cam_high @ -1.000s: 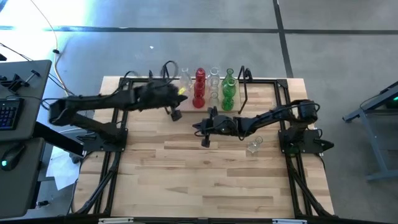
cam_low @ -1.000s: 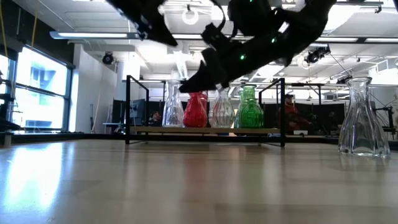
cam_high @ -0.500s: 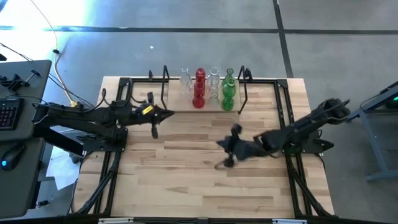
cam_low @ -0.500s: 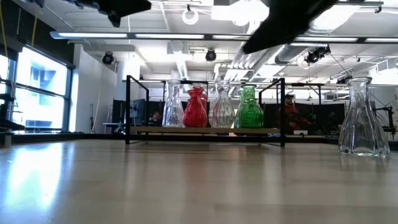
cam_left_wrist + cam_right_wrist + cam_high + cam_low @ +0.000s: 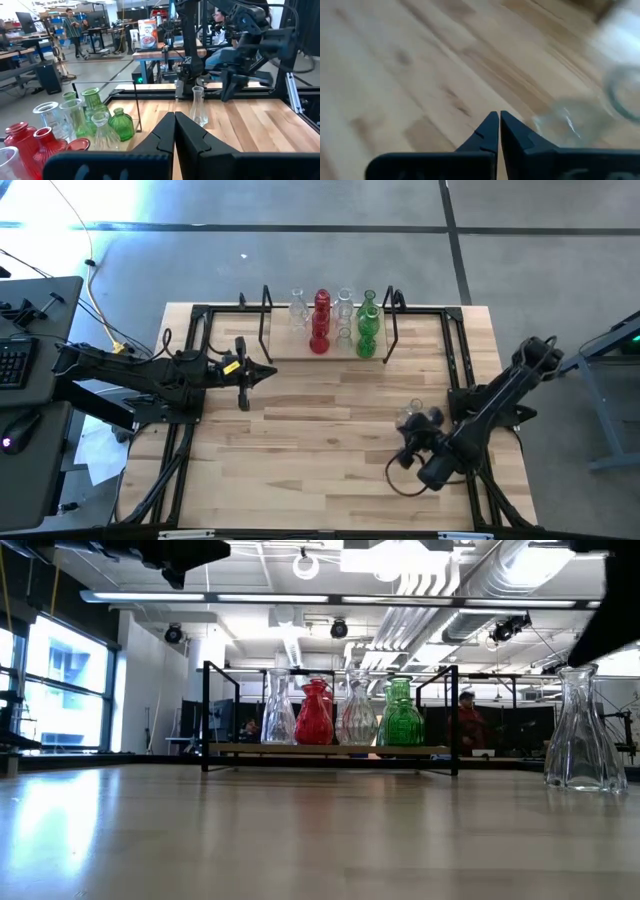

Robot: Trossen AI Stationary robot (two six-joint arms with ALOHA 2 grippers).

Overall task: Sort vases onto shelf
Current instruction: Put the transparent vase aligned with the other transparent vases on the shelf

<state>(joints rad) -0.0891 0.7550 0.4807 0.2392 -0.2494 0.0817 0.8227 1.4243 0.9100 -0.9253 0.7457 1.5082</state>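
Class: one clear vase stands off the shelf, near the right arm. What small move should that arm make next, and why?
Probably open the right gripper and line it up with the clear vase. Its fingers are shut and empty, the vase stands upright on the table just beside it, and the other vases are already on the shelf. The left gripper is shut too, and much farther from the vase.

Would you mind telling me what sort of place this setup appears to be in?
Most likely an open robotics lab or workshop: exposed ceiling ducts, rows of workbenches with people at them, and a computer keyboard beside the table.
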